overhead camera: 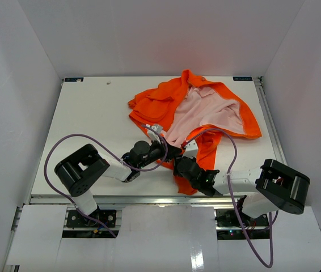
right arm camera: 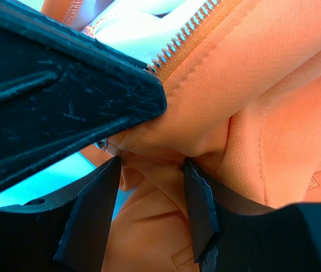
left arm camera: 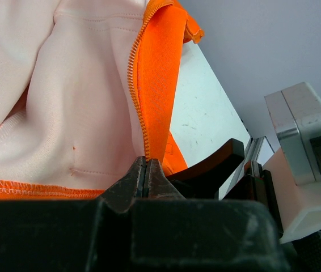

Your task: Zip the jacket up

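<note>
The orange jacket (overhead camera: 206,110) lies open on the white table (overhead camera: 92,124), its pale pink lining (overhead camera: 206,113) facing up. My left gripper (overhead camera: 170,151) is at the jacket's near hem. In the left wrist view it (left arm camera: 147,161) is shut on the zipper edge (left arm camera: 135,85), where orange teeth run between the lining and the orange front. My right gripper (overhead camera: 182,164) sits just beside it. In the right wrist view its jaws (right arm camera: 152,164) stand apart with a fold of orange fabric (right arm camera: 149,215) bunched between them. A row of zipper teeth (right arm camera: 189,31) runs above.
White enclosure walls rise on three sides of the table. Purple cables (overhead camera: 53,153) loop from both arms over the near table edge. The right arm's white camera housing (left arm camera: 302,153) is close to the right of the left gripper. A dark finger (right arm camera: 64,85) crosses the right wrist view.
</note>
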### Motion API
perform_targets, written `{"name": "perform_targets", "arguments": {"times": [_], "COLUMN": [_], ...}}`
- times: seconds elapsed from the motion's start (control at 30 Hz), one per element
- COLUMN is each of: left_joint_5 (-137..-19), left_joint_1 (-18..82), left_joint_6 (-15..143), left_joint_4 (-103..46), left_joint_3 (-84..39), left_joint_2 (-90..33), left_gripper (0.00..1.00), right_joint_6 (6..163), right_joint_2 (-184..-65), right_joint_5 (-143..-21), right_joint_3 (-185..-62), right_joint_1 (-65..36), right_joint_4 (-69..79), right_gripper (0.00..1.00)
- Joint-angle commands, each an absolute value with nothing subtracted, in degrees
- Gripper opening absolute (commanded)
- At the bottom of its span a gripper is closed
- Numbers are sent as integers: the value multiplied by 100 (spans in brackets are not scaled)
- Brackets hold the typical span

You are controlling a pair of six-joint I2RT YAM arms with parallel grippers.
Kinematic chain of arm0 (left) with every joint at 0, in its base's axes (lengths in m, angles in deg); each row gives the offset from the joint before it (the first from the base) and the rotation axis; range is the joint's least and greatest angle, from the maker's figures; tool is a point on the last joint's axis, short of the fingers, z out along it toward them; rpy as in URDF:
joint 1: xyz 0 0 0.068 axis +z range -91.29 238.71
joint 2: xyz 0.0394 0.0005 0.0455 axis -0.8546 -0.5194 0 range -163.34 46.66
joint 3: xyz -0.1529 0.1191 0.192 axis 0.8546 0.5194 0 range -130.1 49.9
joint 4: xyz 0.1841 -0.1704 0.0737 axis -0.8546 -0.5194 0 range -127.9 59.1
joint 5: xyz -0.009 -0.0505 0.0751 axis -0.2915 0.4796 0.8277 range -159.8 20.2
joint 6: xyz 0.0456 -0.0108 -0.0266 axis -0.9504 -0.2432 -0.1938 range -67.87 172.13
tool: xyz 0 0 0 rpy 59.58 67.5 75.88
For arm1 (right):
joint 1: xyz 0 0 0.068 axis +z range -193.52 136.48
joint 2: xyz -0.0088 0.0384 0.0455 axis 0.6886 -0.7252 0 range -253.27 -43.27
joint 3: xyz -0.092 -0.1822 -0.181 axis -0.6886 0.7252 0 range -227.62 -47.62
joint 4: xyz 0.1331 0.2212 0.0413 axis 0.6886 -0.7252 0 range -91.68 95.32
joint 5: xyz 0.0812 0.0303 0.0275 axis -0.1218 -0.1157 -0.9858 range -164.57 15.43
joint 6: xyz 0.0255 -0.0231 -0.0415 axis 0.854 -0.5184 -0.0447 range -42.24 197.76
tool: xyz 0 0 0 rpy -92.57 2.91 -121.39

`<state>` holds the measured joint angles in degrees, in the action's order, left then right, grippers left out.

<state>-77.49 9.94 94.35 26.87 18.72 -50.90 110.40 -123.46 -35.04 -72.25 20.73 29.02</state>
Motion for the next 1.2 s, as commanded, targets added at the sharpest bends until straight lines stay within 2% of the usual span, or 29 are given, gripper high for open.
{"name": "perform_targets", "arguments": {"times": [0.0, 0.07, 0.2, 0.27, 0.43, 0.7, 0.8, 0.93, 1.17], "left_joint_5": [-7661, -7648, -7640, -7653, -7915, -8110, -8283, -8703, -9549], "left_joint_1": [976, 976, 968, 979, 977, 990, 1002, 1034, 1079], "left_joint_6": [9388, 9358, 9263, 9224, 8921, 7789, 7515, 7347, 7363], "left_joint_4": [2746, 2774, 2744, 2728, 2498, 1032, 786, 783, 1221], "left_joint_3": [1854, 1891, 1952, 1994, 1951, 1525, 1366, 1213, 1231], "left_joint_2": [-4935, -4917, -4822, -4772, -4573, -4319, -4505, -4841, -5113], "left_gripper": [0, 0, 0, 0, 1, 39, 48, 53, 52], "right_joint_6": [11086, 11097, 11204, 11212, 11008, 10899, 10841, 10778, 10711], "right_joint_2": [-12537, -12631, -12637, -12556, -12103, -11354, -11250, -11115, -10909], "right_joint_5": [-3207, -3187, -3165, -3127, -3035, -3065, -3151, -3229, -3229], "right_joint_3": [-7261, -7275, -7164, -7072, -6767, -6301, -6237, -6186, -6117], "right_joint_1": [2088, 2083, 2054, 2033, 2029, 2017, 2013, 2012, 2012], "right_joint_4": [3429, 3449, 3449, 3441, 3441, 3450, 3530, 3549, 3518], "right_gripper": [54, 48, 19, 8, 8, 8, 8, 8, 8]}}
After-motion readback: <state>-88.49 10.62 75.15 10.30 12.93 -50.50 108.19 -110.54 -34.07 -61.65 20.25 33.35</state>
